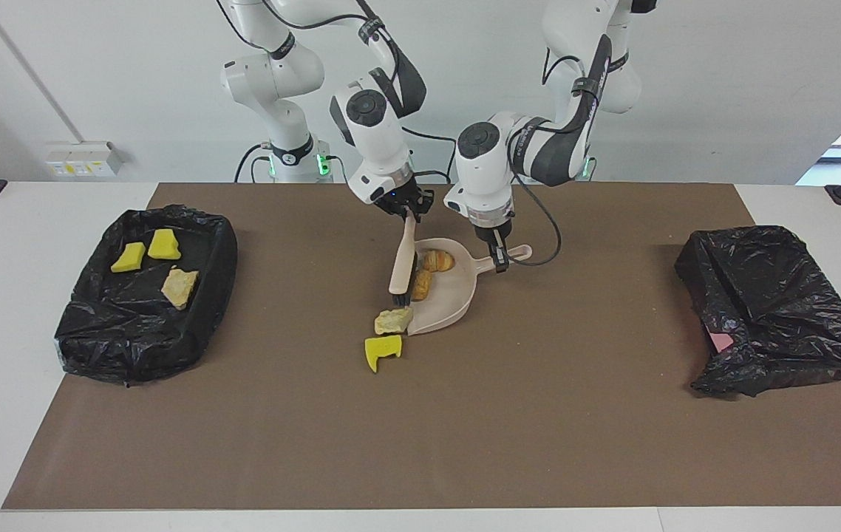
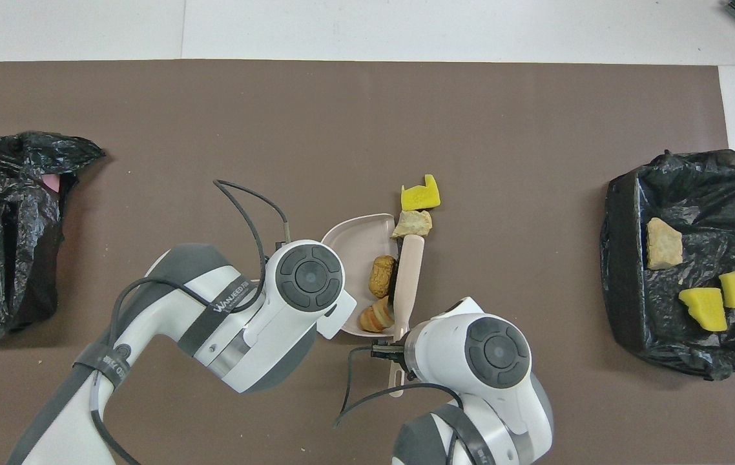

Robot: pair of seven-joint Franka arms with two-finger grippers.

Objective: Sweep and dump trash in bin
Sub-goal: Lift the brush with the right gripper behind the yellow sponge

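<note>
A: Where is the trash now?

B: Two brown lumps (image 1: 429, 272) lie in the dustpan (image 1: 447, 301). One tan scrap (image 1: 393, 321) sits at the corner of the pan's open lip, touching it I think, but the view is not sure there. One yellow chunk (image 1: 383, 350) lies on the mat, just beside that scrap and farther from the robots. Three more pieces are in the black-lined bin (image 1: 95, 332) at the right arm's end of the table.

A: And the claws?

B: The right claw (image 1: 407, 210) is clenched on the top of the brush (image 1: 402, 266). The left claw (image 1: 498, 258) is clenched on the dustpan's handle and holds the pan flat.

A: How does the brush lie?

B: Its long axis runs away from the robots, along the pan's open lip, with the bristles down at the mouth. The two loose pieces lie past the brush's low end, farther from the robots than the claw, so the stroke there probably missed them.

A: Then the next move?

B: I judge the brush must go around them and push toward the left arm's end, into the mouth. The mat there is open. The right arm is nearer to them. A second black bag (image 1: 768, 310) lies well apart at the left arm's end.
</note>
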